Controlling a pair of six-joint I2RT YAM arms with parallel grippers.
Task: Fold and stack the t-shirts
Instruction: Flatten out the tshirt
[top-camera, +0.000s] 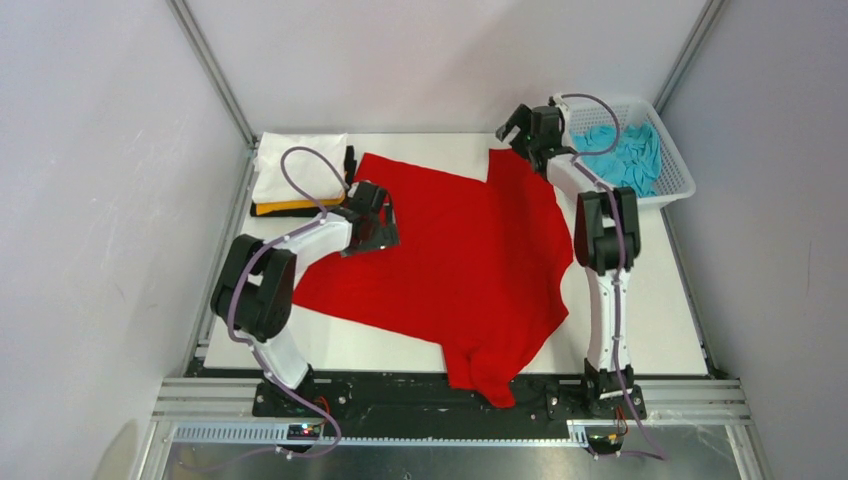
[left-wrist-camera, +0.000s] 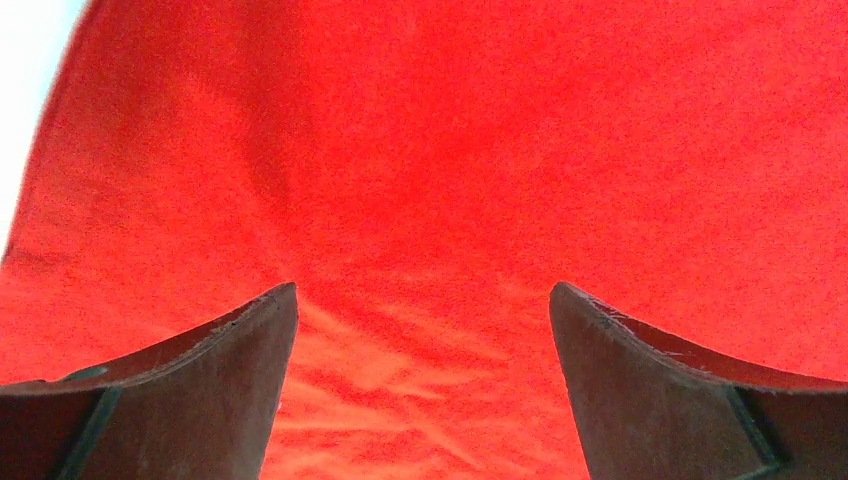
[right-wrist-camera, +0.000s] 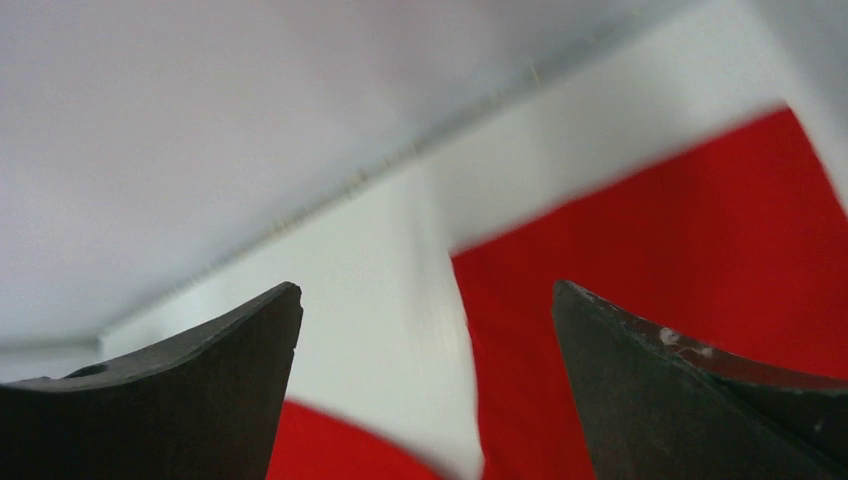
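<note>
The red t-shirt (top-camera: 470, 260) lies spread across the table, with one part hanging over the near edge. It fills the left wrist view (left-wrist-camera: 480, 150) and shows in the right wrist view (right-wrist-camera: 680, 240). My left gripper (top-camera: 375, 232) is open and empty just above the shirt's left side. My right gripper (top-camera: 517, 130) is open and empty above the shirt's far right corner. A folded stack sits at the far left: the white t-shirt (top-camera: 298, 165) on top, a yellow-orange one (top-camera: 282, 208) and a black one (top-camera: 350, 163) beneath. The turquoise t-shirt (top-camera: 625, 155) lies crumpled in the basket.
The white mesh basket (top-camera: 675, 185) stands at the far right corner. Metal frame posts rise at the far left corner (top-camera: 215, 75) and the far right corner (top-camera: 690, 55). The white tabletop (top-camera: 650, 320) shows to the right of the red shirt.
</note>
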